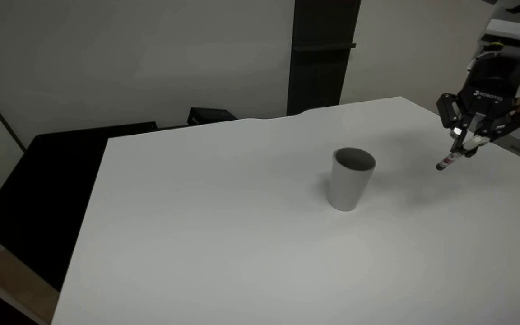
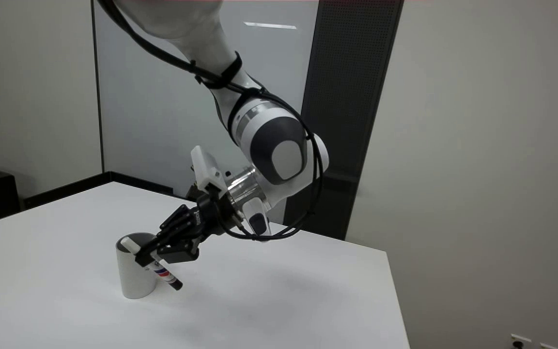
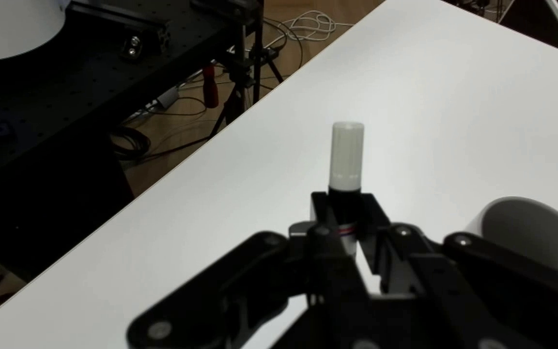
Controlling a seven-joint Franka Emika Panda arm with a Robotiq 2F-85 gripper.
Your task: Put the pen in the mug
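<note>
The mug (image 1: 348, 187), a plain light-grey cup with a darker inside, stands upright on the white table (image 1: 197, 234). It also shows in an exterior view (image 2: 133, 278) and, partly cut off, at the right of the wrist view (image 3: 535, 237). My gripper (image 1: 464, 146) is shut on the pen (image 1: 448, 161) and holds it tilted above the table, apart from the mug. In an exterior view the pen (image 2: 166, 276) overlaps the mug in front, its dark end pointing down. In the wrist view the pen's whitish end (image 3: 347, 155) sticks out beyond the fingertips (image 3: 346, 211).
A black perforated bench (image 3: 80, 92) lies beyond the table's edge in the wrist view, with cables (image 3: 308, 24) on the floor. A black low unit (image 1: 39, 194) stands past the table's far side. A dark panel (image 2: 344, 121) is on the wall.
</note>
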